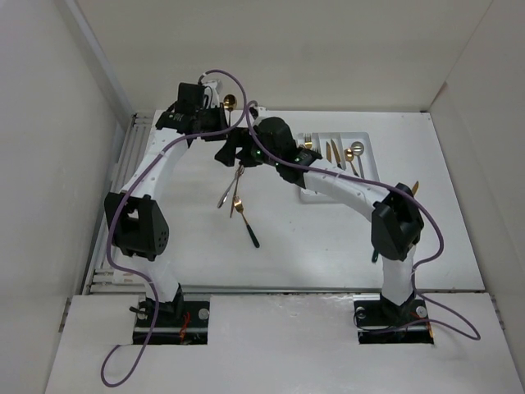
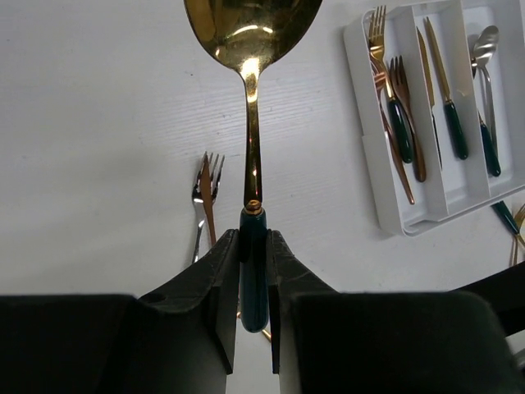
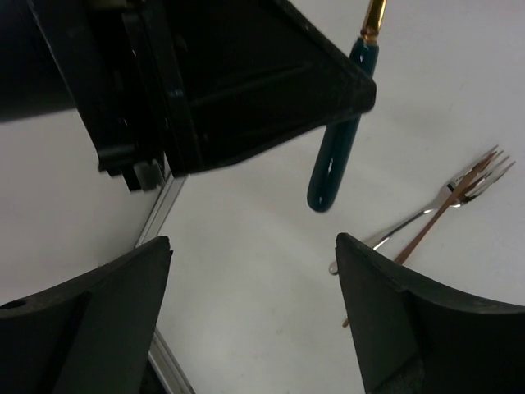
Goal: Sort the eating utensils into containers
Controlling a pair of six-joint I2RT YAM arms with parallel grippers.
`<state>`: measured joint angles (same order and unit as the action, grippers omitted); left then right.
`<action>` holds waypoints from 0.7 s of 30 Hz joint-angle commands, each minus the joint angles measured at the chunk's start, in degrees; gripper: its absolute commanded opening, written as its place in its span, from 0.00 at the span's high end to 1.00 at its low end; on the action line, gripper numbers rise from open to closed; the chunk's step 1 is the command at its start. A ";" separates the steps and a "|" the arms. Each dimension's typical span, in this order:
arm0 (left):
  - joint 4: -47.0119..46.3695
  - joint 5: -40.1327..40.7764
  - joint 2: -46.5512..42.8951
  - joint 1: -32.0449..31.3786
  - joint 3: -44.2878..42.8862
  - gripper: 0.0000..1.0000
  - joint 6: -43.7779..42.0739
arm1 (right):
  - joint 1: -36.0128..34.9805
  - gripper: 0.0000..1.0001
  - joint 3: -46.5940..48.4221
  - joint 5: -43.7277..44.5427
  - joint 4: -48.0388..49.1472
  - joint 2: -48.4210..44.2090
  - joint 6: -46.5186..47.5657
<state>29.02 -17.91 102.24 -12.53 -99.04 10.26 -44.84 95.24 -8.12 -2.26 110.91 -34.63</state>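
My left gripper [image 2: 253, 238] is shut on the dark green handle of a gold spoon [image 2: 250, 33], which it holds above the table, left of the middle. The right gripper [image 3: 254, 246] stands open just below and beside that handle [image 3: 336, 156], with nothing between its fingers. It sits close to the left gripper [image 1: 232, 153]. On the table lie a silver fork [image 1: 227, 190] and a gold fork with a dark handle [image 1: 244, 217]. The white tray [image 2: 373, 180] holds forks [image 2: 395, 98], knives [image 2: 443, 90] and spoons [image 2: 487, 90] in three separate compartments.
The tray [image 1: 316, 195] lies at the back of the table, just right of the middle, partly under the right arm. Another utensil [image 2: 510, 220] lies on the table just outside the tray. A metal rail [image 3: 160, 209] runs along the table's left edge. White walls enclose the table.
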 commanded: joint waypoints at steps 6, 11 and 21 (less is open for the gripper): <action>2.54 -2.30 -4.58 -0.74 -0.54 1.00 3.19 | -0.25 0.23 3.72 4.78 4.81 1.85 -4.04; 3.06 -2.83 -5.82 -2.05 0.52 1.00 3.19 | -0.25 0.33 4.25 4.70 4.81 3.78 -4.04; 3.06 -2.83 -7.58 -3.29 3.86 1.00 3.19 | 0.28 0.44 4.26 4.60 4.81 4.58 -4.04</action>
<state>31.62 -18.44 97.84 -14.61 -96.44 12.80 -44.71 97.03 -4.58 -1.02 115.96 -38.22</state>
